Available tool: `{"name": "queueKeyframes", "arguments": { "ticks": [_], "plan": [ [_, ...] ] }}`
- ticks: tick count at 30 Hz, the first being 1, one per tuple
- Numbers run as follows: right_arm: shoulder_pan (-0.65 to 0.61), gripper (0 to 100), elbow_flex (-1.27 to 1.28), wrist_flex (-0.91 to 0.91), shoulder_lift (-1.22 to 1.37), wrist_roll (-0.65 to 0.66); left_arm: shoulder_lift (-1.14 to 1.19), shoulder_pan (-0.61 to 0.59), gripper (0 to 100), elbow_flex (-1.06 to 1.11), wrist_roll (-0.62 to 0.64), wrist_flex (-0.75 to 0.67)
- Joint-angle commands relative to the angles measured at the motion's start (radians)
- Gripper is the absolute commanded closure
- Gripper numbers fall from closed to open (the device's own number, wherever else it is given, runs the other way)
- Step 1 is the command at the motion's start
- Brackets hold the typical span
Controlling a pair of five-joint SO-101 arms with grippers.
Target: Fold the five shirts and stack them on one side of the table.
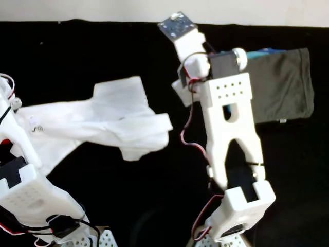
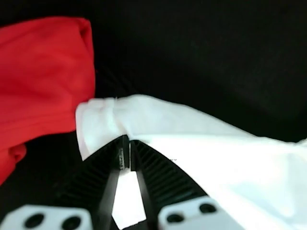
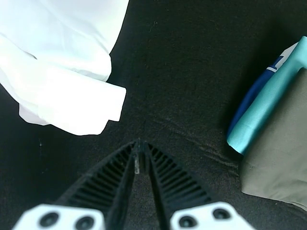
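A white shirt (image 1: pixel 103 121) lies crumpled and stretched from the table's left edge to the middle. My left gripper (image 2: pixel 125 146) is shut on a bunched edge of this white shirt (image 2: pixel 201 139), at the far left of the table (image 1: pixel 9 103). A red shirt (image 2: pixel 38 81) lies just beside that grip. My right gripper (image 3: pixel 139 153) is shut on nothing and hovers over bare black cloth between the white shirt (image 3: pixel 62 67) and a folded stack. In that stack a grey shirt (image 1: pixel 282 85) lies on top of a teal one (image 3: pixel 268 105) and a blue one (image 3: pixel 253 93).
The table is covered in black cloth (image 1: pixel 128 195). The right arm (image 1: pixel 231 134) stretches from the front edge toward the back, between the white shirt and the stack at the back right. The left arm's body (image 1: pixel 31 195) fills the front left corner.
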Motion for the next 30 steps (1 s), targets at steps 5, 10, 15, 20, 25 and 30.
{"name": "queueKeyframes", "arguments": {
  "ticks": [5, 10, 15, 20, 25, 30],
  "plan": [
    [0.008, 99.3, 0.002, 0.007, -0.053, 0.005, 0.015, -0.005, 99, -0.008, 0.015, -0.212],
    [0.008, 99.3, 0.007, 0.007, -0.053, 0.005, 0.025, -0.036, 99, -0.124, 0.213, -0.241],
    [0.008, 99.3, 0.008, 0.007, -0.051, 0.005, 0.036, -0.027, 99, -0.229, 0.233, -0.1],
    [0.008, 99.2, 0.008, 0.007, -0.05, 0.005, 0.035, -0.016, 99, -0.179, 0.167, 0.005],
    [0.008, 99.2, 0.008, 0.007, -0.05, 0.005, 0.018, -0.013, 99, -0.177, 0.166, 0.17],
    [0.008, 99.2, 0.008, 0.007, -0.05, 0.005, -0.042, -0.03, 99, -0.145, 0.117, 0.377]
  ]
}}
